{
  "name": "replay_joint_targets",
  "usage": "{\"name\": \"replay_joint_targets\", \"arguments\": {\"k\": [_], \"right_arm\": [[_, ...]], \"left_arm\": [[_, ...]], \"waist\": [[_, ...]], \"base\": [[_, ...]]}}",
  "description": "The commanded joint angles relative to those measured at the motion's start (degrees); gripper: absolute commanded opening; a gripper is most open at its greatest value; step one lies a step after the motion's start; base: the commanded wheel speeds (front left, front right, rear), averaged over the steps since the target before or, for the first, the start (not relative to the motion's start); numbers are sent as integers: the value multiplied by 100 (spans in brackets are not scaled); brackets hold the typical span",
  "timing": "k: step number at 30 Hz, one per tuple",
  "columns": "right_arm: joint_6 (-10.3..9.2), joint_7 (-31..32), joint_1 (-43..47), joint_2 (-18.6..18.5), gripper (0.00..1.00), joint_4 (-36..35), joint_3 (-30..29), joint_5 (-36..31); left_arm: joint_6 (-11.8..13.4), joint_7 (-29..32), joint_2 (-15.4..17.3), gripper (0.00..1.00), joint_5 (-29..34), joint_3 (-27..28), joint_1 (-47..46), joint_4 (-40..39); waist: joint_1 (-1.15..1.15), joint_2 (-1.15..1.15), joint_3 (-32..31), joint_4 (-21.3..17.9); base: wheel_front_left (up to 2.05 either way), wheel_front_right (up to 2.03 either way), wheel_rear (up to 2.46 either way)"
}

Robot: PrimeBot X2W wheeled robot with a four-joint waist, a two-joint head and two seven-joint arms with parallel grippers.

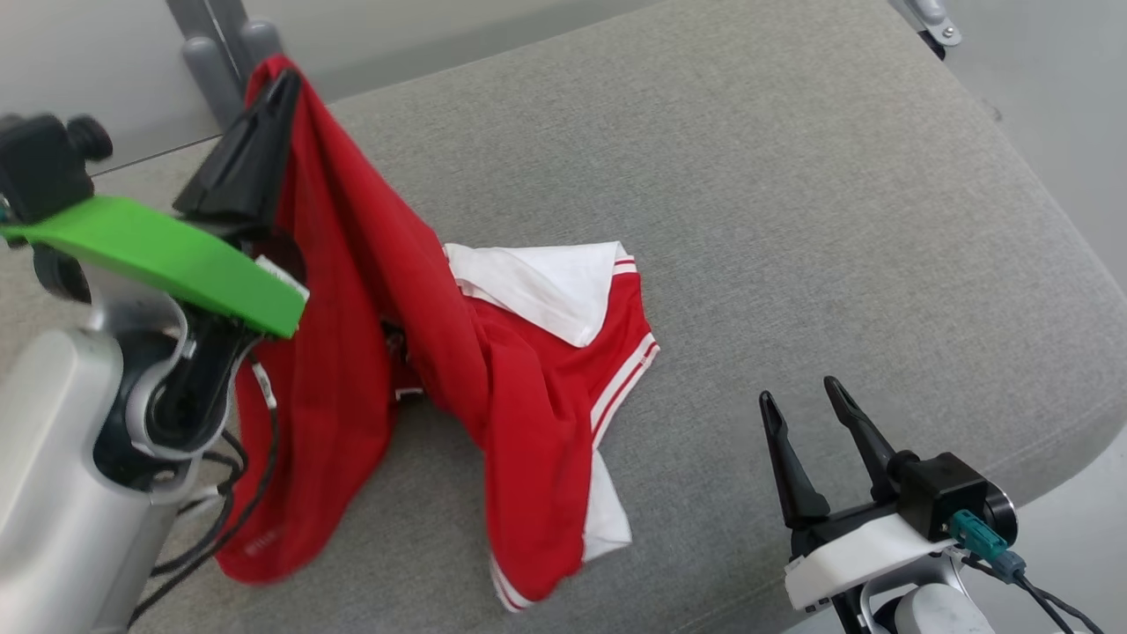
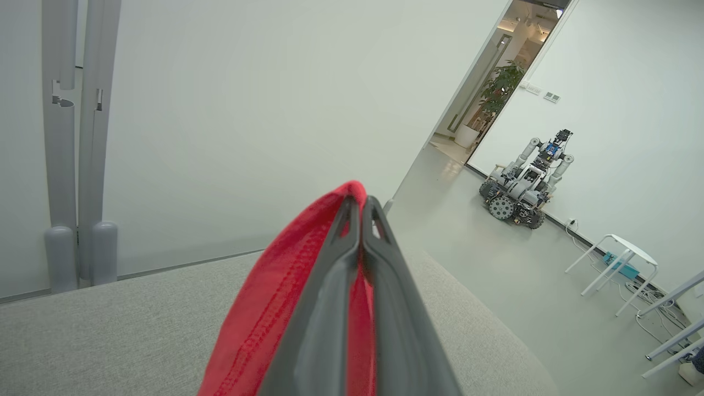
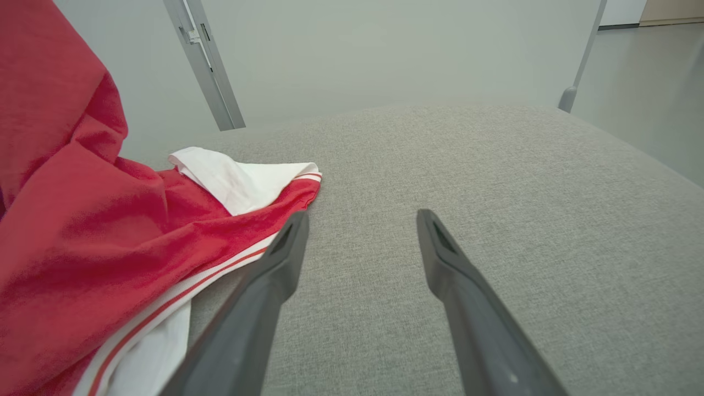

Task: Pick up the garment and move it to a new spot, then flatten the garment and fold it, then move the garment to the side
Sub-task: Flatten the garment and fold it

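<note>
The grey padded surface (image 1: 792, 220) lies bare from 12 to 4 o'clock, and its rounded edge falls away at 3. The red garment (image 1: 519, 379), with white panels and striped trim, hangs from 10 o'clock down onto the middle. Our left gripper (image 1: 283, 84), high at 10, is pinched tight on its fabric. Our right gripper (image 1: 799, 393) hovers at 5 with fingers spread, holding nothing.

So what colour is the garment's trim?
White with thin red stripes, on a red garment; head view shows it best.
</note>
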Motion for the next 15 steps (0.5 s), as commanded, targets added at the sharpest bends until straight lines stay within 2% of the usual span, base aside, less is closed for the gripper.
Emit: {"name": "replay_joint_targets", "arguments": {"k": [1, 9, 12, 15], "right_arm": [[1, -17, -70, -10, 100, -11, 13, 24], [1, -17, 19, -8, 100, -26, -48, 144], [1, -17, 38, -9, 100, -40, -82, 199], [1, -17, 41, -9, 100, -60, -140, 265]], "left_arm": [[6, 60, -17, 0, 21, 7, -258, -2], [-72, 500, 12, 0, 225, -27, -1529, -208], [5, 577, 103, 0, 299, -20, -1610, -491], [124, 661, 362, 0, 376, -20, -1258, -911]], "waist": [[0, 0, 6, -173], [0, 0, 86, -345], [0, 0, 101, -301], [0, 0, 99, -206]], "base": [[0, 0, 0], [0, 0, 0], [0, 0, 0], [0, 0, 0]]}}
